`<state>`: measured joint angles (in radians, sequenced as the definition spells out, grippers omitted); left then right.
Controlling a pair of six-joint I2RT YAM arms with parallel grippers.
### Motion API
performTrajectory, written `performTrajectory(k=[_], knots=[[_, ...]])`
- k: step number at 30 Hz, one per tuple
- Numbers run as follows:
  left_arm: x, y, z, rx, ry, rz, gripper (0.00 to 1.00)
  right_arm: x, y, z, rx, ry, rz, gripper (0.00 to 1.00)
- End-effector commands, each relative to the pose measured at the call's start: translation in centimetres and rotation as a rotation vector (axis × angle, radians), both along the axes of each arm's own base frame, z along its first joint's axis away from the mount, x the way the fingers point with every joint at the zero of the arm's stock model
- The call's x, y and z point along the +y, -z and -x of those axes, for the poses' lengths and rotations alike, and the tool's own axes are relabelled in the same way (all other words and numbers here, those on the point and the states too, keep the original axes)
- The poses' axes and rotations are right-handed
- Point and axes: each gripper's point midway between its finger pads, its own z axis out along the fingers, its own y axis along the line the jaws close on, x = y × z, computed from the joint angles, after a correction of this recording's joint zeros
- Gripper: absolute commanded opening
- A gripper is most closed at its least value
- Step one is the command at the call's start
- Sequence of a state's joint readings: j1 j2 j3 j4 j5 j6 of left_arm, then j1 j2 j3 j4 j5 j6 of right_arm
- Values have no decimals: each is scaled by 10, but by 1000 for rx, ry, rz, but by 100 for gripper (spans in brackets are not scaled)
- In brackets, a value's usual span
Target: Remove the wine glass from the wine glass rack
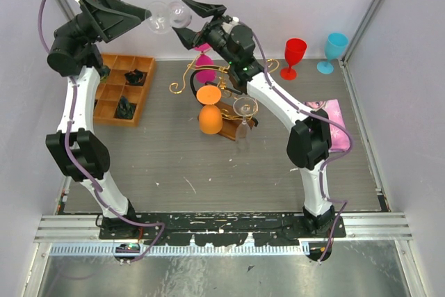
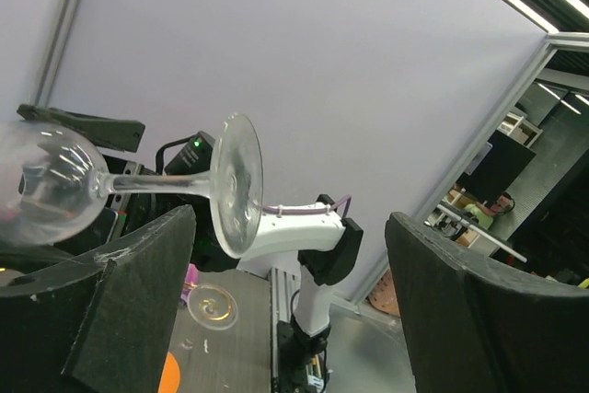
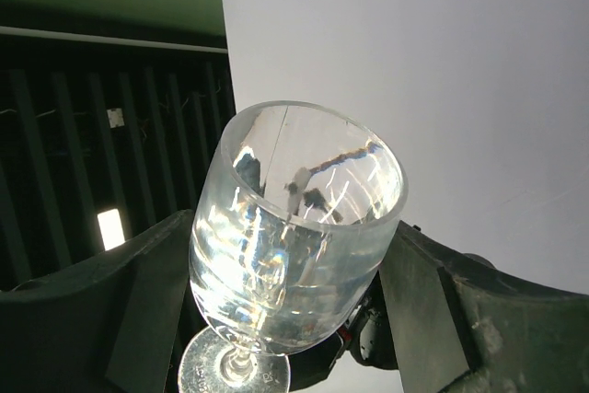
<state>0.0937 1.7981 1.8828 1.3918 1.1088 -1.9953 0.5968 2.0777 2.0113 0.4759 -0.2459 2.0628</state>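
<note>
A clear wine glass is held high in the air, lying sideways between my two raised grippers. My right gripper is shut on its bowl, with a finger pressed on each side. My left gripper is open. The glass's foot hangs just above that gripper's left finger without being gripped. The gold wire wine glass rack stands below on the table. A pink glass, an orange glass and another clear glass hang on it.
A compartmented wooden tray with dark items sits at the left. A red glass and a blue glass stand at the back right. A pink cloth lies by the right arm. White walls enclose the table.
</note>
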Motion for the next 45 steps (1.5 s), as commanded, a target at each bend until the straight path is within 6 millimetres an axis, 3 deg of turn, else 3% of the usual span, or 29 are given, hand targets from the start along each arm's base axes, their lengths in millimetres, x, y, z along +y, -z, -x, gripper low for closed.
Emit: performTrajectory(k=[1, 5, 9, 13, 15, 19, 24, 34, 45], knots=[[-1, -13, 25, -63, -22, -13, 91, -40, -73, 16, 1, -53, -211, 53], [0, -13, 29, -50, -48, -40, 92, -76, -73, 2, -75, 49, -101, 52], [2, -4, 22, 3, -76, -68, 92, -137, -64, -11, -144, 217, 85, 51], [5, 2, 24, 33, -83, -77, 92, -215, -53, -18, -178, 355, 286, 51], [6, 5, 23, 59, -86, -86, 92, -271, -47, -24, -178, 458, 407, 51], [7, 12, 20, 109, -85, -93, 91, -350, -38, -20, -178, 635, 601, 51], [8, 26, 19, 164, -97, -104, 90, -421, -7, -21, -123, 769, 849, 51], [11, 46, 18, 232, -157, -133, 90, -480, 59, -22, -61, 921, 1306, 53], [12, 56, 11, 277, -164, -120, 91, -521, 120, -26, -7, 1025, 1576, 53]])
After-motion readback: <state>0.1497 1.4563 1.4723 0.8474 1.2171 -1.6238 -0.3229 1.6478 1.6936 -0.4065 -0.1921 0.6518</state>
